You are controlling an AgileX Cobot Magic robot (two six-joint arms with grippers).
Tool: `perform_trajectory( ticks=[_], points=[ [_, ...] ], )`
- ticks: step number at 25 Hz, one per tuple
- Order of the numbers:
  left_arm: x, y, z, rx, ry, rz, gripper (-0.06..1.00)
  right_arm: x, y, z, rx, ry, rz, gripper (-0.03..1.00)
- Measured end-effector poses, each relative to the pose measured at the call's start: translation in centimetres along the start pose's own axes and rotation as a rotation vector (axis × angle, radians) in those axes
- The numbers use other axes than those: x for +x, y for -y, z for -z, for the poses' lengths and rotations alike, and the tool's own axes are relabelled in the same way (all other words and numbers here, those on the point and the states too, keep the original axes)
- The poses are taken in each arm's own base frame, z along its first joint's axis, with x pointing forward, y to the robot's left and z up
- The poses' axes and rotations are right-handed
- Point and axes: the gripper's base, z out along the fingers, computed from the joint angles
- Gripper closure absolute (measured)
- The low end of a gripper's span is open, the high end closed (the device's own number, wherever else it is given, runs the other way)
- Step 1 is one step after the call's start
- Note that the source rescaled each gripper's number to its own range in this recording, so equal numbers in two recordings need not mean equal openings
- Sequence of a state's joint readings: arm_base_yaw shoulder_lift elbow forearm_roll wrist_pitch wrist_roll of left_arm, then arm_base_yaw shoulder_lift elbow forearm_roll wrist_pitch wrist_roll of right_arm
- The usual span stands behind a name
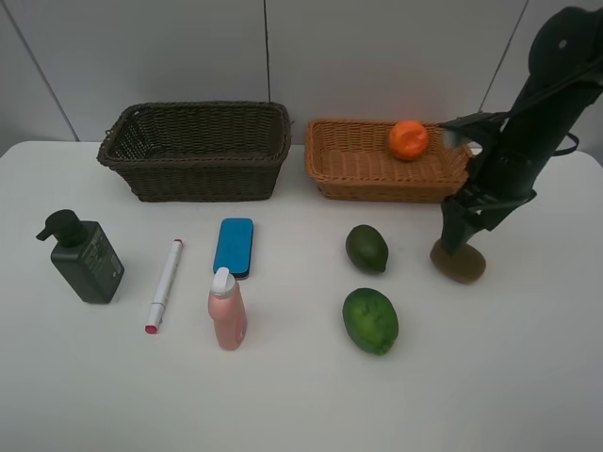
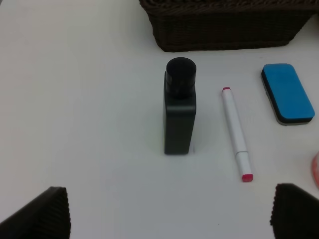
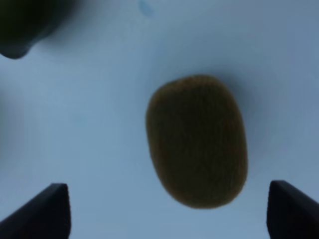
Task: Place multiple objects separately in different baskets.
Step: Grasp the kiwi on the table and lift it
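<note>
The brown kiwi [image 1: 459,263] lies on the table at the right; my right gripper [image 1: 456,237] hangs just above it, open, the kiwi [image 3: 197,141] lying between its fingertips [image 3: 45,211] in the right wrist view. The orange [image 1: 408,139] sits in the light tan basket [image 1: 349,169]. The dark brown basket [image 1: 196,165] stands to its left. Two green fruits [image 1: 366,248] [image 1: 370,320] lie mid-table. The dark green pump bottle [image 1: 85,256], white marker [image 1: 165,284], blue eraser [image 1: 234,246] and pink bottle [image 1: 227,309] stand at the left. My left gripper [image 2: 169,216] is open, facing the pump bottle [image 2: 179,112] from a distance.
The white table [image 1: 301,405] runs to a grey wall behind the baskets. The left wrist view also shows the marker [image 2: 236,132], the eraser [image 2: 287,92] and the dark basket's wall [image 2: 224,30].
</note>
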State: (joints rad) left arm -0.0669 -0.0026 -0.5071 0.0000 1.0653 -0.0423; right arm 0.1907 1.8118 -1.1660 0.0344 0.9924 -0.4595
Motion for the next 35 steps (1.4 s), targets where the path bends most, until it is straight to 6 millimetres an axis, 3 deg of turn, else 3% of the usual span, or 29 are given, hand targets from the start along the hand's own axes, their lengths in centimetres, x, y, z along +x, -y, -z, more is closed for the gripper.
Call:
perform_trajectory(
  ticks=[7,20,28,35],
  points=[
    [0.0,0.0,0.0,0.0,0.0,0.0,-0.06,1.0,-0.2,-2.6,0.052,0.056,0.091,-0.03],
    [0.0,0.0,0.0,0.0,0.0,0.0,-0.06,1.4,-0.1,-4.4,0.109,0.104,0.16,-0.03],
    [0.0,0.0,0.0,0.0,0.0,0.0,-0.06,1.3,0.1,-7.5,0.079,0.052,0.162,-0.03],
    [0.0,0.0,0.0,0.0,0.0,0.0,-0.06,1.1,0.2,-7.6,0.088,0.067,0.164,-0.03]
  ],
)
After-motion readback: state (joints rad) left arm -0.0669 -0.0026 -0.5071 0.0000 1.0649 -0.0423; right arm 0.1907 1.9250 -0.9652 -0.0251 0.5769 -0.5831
